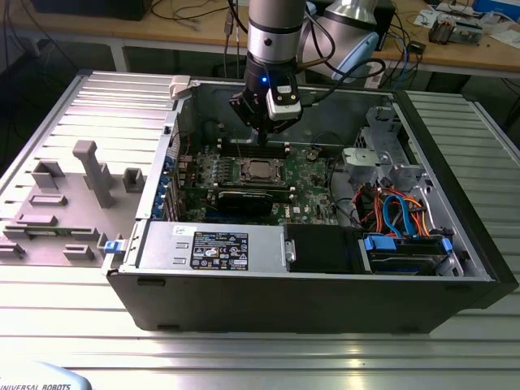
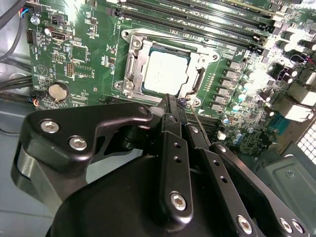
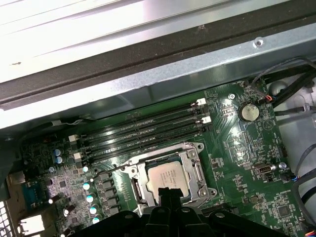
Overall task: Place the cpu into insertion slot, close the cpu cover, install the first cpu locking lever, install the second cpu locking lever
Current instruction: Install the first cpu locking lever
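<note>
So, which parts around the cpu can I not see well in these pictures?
1. Second wrist view: the end effector covers one edge of the cpu cover, so its fastening there is hidden.
2. First wrist view: the end effector hides one edge of the cpu.
3. Exterior view: the cpu is too small to show how the cover is fastened.

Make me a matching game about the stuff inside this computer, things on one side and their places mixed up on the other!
Things:
1. shiny silver square cpu
2. small round silver coin battery
3. long black memory slots
4. blue and orange cables
Places:
A. bundled at the exterior view's right
B. in the metal-rimmed insertion slot
C. in a row beside the cpu
D. on the green circuit board, away from the cpu
Pairs: 1-B, 2-D, 3-C, 4-A
</note>
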You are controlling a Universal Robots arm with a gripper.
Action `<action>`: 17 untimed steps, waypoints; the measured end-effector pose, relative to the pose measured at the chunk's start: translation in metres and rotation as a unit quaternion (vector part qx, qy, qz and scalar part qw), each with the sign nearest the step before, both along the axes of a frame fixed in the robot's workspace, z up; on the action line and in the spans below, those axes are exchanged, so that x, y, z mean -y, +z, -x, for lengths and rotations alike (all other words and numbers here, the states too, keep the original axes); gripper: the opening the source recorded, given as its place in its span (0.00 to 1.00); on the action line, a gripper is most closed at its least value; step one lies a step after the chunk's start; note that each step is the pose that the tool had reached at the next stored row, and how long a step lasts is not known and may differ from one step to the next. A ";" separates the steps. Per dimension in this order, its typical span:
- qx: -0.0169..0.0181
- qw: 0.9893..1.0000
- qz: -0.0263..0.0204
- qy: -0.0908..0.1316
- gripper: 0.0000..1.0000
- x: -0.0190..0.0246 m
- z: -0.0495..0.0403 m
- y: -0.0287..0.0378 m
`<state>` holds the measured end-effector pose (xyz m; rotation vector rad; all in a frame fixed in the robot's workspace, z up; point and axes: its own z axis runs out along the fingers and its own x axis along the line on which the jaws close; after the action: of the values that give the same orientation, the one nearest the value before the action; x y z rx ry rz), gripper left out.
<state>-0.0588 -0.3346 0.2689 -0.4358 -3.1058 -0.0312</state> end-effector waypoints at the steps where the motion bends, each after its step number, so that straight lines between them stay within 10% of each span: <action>1: 0.000 1.000 0.000 0.000 0.11 0.0000 0.0000 0.0000; 17: 0.000 0.999 0.000 0.054 0.11 0.0000 0.0146 -0.0002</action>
<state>-0.0734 -0.3346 0.2687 -0.2676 -3.1238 -0.0310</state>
